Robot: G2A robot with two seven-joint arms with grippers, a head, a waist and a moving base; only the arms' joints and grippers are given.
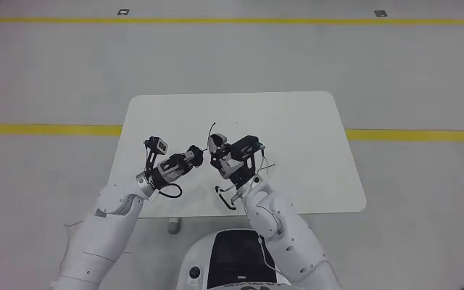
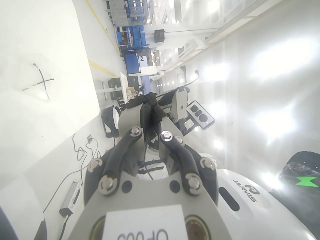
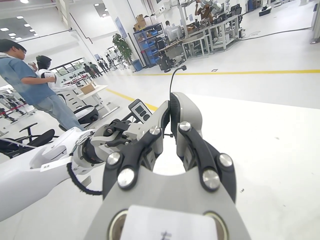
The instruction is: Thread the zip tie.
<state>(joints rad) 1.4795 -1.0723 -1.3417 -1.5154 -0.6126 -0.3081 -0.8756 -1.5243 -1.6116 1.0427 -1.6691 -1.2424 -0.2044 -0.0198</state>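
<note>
Zip tie [image 3: 171,86]: you see a thin black strap standing upright at upper centre, curving rightward to its small head.

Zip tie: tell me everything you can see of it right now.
The zip tie is a thin black strap, plastic by its look, pinched in the shut right gripper above the white table. Its free length rises out of the grip and curves over, ending in a small blocky head; no closed loop shows. The rest is hidden inside the grip. The left gripper sits close beside, pointing at it; whether it touches the strap I cannot tell.
</note>
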